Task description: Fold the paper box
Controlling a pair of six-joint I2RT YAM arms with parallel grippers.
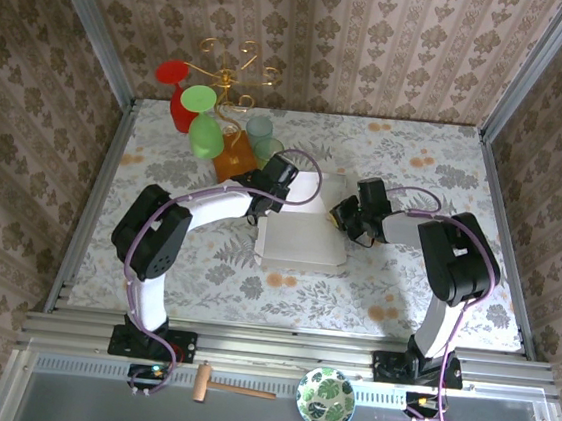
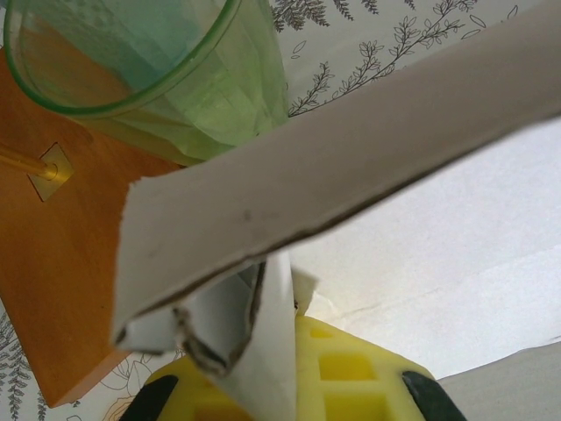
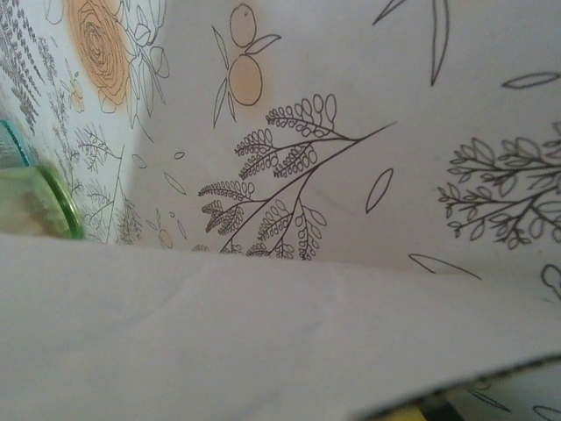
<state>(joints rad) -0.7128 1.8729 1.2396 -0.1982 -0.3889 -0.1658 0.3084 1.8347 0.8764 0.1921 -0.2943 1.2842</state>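
The paper box (image 1: 304,235) lies as a pale cream sheet with raised flaps in the middle of the flowered table (image 1: 404,284). My left gripper (image 1: 270,185) is at its far left corner. In the left wrist view a wide flap (image 2: 333,167) crosses the picture, and a thin torn flap (image 2: 267,351) stands between the yellow fingers (image 2: 359,377) of the left gripper (image 2: 280,360), which is shut on it. My right gripper (image 1: 346,217) is at the box's right edge. A cream panel (image 3: 219,333) hides its jaws, so I cannot tell their state.
A gold cup rack (image 1: 227,74) on an orange wooden base (image 2: 61,263) stands just behind the left gripper, with red and green cups. A green glass (image 2: 149,70) is close to the raised flap. A patterned bowl (image 1: 326,398) and a wooden mallet (image 1: 227,390) lie on the near rail.
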